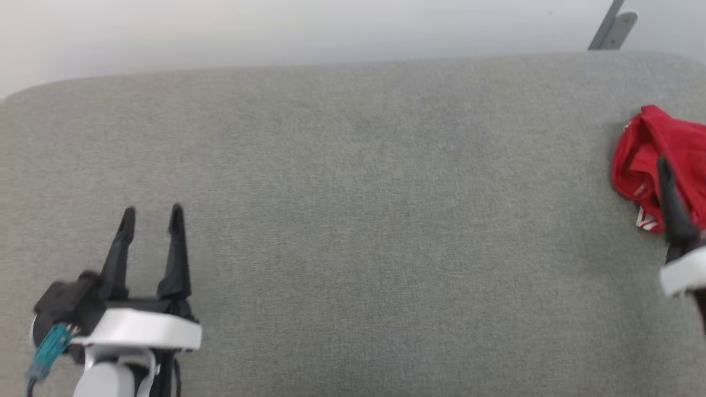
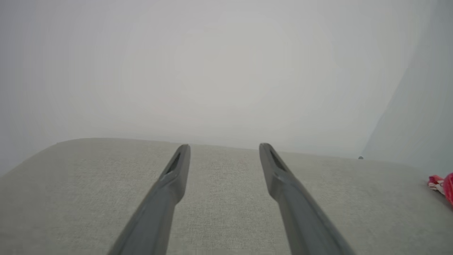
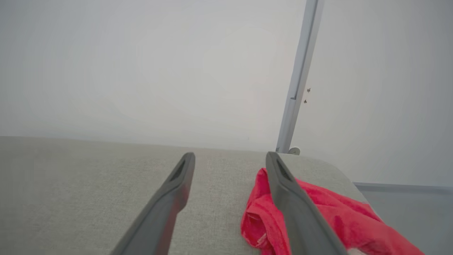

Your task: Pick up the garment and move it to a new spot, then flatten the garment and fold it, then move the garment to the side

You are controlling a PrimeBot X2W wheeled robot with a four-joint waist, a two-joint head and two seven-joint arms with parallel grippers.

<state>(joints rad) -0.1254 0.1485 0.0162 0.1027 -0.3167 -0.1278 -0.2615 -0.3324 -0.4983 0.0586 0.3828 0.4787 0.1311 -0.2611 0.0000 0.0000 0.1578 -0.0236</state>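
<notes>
The garment (image 1: 648,157) is a crumpled heap of bright-red cloth with small white marks, lying at the far right of the grey padded surface (image 1: 353,220). One dark finger (image 1: 670,198) of my right gripper crosses its near side. In the right wrist view the right gripper (image 3: 230,156) is open; its right-hand finger runs in front of the garment (image 3: 332,212), the other is over bare grey cloth. My left gripper (image 1: 152,212) stands open at the lower left, far from the garment, with nothing between its fingers. In the left wrist view, the left gripper (image 2: 223,147) faces the wall, the garment (image 2: 442,182) at the right edge.
A white wall runs behind the surface's far edge. A grey metal post (image 1: 609,27) stands behind the far right corner, also visible as the post (image 3: 300,78) in the right wrist view. The surface's right corner is rounded and drops off just beyond the garment.
</notes>
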